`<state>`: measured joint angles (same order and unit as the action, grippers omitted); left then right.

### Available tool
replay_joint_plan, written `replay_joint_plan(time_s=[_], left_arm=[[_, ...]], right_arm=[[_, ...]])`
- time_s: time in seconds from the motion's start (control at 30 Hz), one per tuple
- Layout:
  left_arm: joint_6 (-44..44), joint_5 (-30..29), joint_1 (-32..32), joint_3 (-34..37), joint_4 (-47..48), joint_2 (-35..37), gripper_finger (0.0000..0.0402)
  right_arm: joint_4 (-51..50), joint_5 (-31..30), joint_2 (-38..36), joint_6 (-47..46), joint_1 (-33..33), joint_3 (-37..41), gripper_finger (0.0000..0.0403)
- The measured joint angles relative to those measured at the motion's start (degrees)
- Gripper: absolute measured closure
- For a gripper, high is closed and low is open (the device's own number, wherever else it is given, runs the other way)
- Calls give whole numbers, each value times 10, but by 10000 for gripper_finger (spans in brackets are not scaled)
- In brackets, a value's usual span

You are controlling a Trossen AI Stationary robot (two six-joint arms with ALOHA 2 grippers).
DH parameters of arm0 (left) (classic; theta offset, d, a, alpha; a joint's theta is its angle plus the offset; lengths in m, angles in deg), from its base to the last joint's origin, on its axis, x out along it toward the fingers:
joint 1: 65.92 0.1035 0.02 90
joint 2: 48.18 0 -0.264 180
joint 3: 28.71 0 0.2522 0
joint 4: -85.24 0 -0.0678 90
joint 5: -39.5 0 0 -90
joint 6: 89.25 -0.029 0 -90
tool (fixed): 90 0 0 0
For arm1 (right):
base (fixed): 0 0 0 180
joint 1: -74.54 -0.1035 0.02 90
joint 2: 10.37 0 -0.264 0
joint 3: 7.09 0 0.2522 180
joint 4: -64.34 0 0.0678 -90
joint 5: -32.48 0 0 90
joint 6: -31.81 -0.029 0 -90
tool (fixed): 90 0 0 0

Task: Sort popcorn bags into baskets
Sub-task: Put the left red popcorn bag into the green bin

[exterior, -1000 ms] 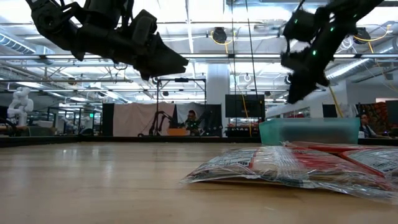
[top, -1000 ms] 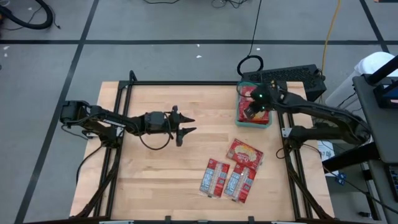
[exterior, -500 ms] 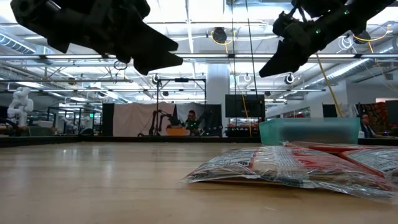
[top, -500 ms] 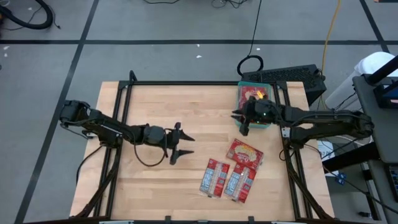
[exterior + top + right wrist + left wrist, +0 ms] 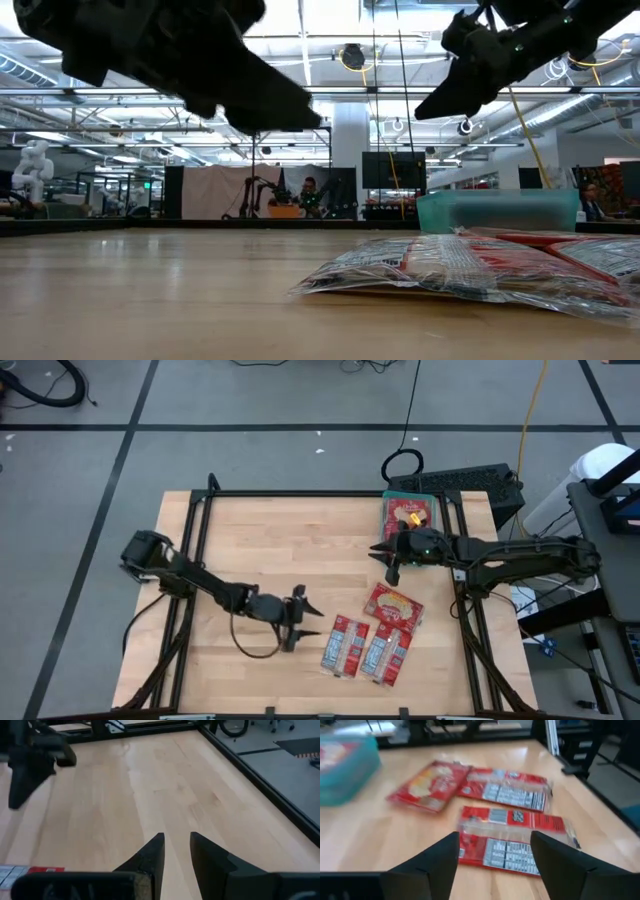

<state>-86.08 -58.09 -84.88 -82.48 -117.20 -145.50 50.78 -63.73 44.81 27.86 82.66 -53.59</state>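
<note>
Left gripper (image 5: pixel 306 619): fingers spread, empty, had moved nearer three popcorn bags (image 5: pixel 368 636) on table (image 5: pixel 260 550) | Right gripper (image 5: pixel 385 560): fingers slightly parted, empty, had left teal basket (image 5: pixel 387 520) | Basket contents: one bag (image 5: pixel 408 513) visible; more underneath not discernible | Black keyboard-like box (image 5: pixel 470 482) beyond basket.

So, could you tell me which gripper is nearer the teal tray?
Right. The right gripper hovers just off the tray; the left gripper is farther, by the loose bags.
</note>
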Motion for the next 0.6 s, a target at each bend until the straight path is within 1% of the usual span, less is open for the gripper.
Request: replay_joint_plan(time_s=[0.13, 0.23, 0.3, 0.43, 0.53, 0.6], left_arm=[[21, -2, -28, -40, 36, -53, 170], [14, -2, -67, -70, 53, -93, 167], [12, -10, -89, -92, 52, -126, 156], [3, -35, -117, -138, 53, -189, 119], [-23, -79, -129, -171, 52, -223, 99], [-48, -106, -136, -189, 51, -239, 96]], right_arm=[[0, 0, 0, 1, -10, 0, 319], [0, 0, 0, 2, -15, 0, 319], [0, 0, 0, 3, -16, 0, 319], [9, 0, 0, 3, -17, 0, 319], [19, 1, 0, 7, -20, 0, 319], [20, 2, 0, 11, -26, 0, 319]])
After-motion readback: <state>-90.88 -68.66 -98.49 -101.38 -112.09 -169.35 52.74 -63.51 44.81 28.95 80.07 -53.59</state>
